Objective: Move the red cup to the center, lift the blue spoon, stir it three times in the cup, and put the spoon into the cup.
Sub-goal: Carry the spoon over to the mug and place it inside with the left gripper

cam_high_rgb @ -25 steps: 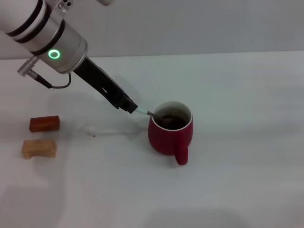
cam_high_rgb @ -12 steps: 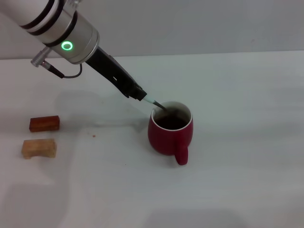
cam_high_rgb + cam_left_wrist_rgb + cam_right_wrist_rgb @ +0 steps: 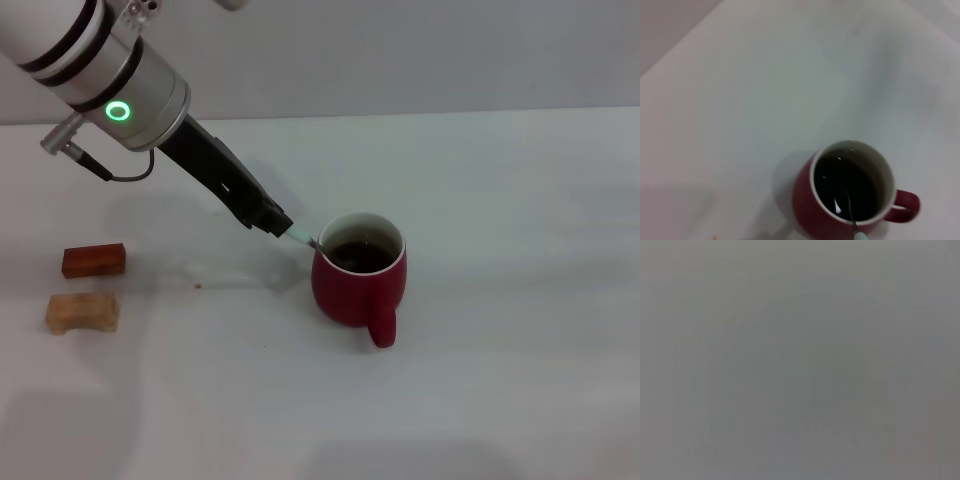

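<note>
The red cup [image 3: 358,278] stands upright near the middle of the white table, handle toward me, with dark liquid inside. It also shows in the left wrist view [image 3: 850,197]. My left gripper [image 3: 276,224] is just left of the cup's rim, shut on the pale handle of the blue spoon [image 3: 302,238]. The spoon slants down over the rim and its metal neck [image 3: 849,205] dips into the liquid; its bowl is hidden under the liquid. My right gripper is out of view; its wrist view shows only plain grey.
A reddish-brown wooden block [image 3: 94,260] and a pale wooden block [image 3: 82,312] lie at the table's left. The left arm reaches in from the upper left over the white table [image 3: 520,200].
My left gripper with the spoon has swung down and to the left from its raised position half a second ago, back close to where it was one second ago. The cup has not moved.
</note>
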`<state>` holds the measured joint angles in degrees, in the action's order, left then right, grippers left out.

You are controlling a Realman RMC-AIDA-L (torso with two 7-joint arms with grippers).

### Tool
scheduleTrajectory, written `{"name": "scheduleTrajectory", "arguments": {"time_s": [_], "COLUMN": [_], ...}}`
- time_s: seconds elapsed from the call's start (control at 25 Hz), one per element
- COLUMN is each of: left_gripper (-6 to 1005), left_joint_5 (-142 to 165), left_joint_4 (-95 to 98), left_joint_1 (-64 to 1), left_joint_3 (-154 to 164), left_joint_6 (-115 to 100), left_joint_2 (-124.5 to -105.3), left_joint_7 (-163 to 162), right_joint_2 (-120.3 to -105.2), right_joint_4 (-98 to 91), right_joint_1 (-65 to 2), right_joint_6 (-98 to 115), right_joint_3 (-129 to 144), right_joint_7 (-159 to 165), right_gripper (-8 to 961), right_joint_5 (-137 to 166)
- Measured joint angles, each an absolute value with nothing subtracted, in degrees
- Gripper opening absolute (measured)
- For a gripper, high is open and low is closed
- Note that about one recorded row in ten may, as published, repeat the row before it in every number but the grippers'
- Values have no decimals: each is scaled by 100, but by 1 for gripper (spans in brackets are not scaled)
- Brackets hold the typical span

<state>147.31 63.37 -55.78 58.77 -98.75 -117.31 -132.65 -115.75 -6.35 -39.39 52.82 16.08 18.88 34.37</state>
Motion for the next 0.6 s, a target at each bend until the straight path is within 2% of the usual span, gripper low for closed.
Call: {"name": "scheduleTrajectory", "arguments": {"time_s": [0.6], "left_gripper": [137], "left_joint_5": [14394], "left_joint_4": [6349], "left_joint_1": [-5623], "left_joint_3": [5880], "left_joint_6": [-9651], "left_joint_2": [-11786], "left_joint_7": [-13056], "right_joint_2": [-11587], "right_joint_4": [-635], "right_joint_1": [-3982], "right_joint_6": [5185], "right_joint_3": [1627], "right_joint_7": [1880], "right_gripper": [482], "right_joint_5": [3437]}}
